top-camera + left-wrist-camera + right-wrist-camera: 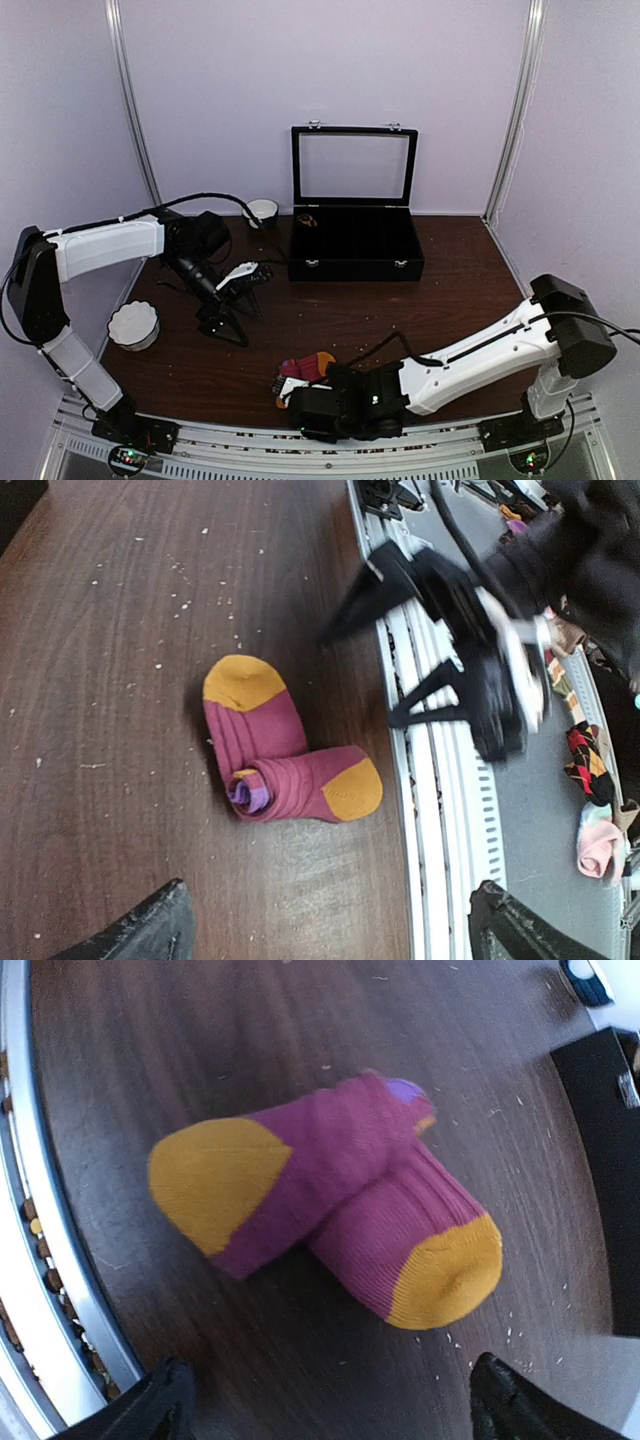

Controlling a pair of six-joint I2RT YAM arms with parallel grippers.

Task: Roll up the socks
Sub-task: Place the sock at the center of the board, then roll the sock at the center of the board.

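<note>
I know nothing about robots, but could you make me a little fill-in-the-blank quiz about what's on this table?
1. The arm reaching to the magenta socks is the ____ one.
2. The black box stands with its lid ____.
3. The white bowl sits on the ____ side of the table.
4. The left gripper has its fingers spread and holds ____.

Missing words: right; open; left; nothing.

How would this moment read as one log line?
magenta socks: part-rolled, on table | left gripper: open, empty | right gripper: open, over socks
</note>
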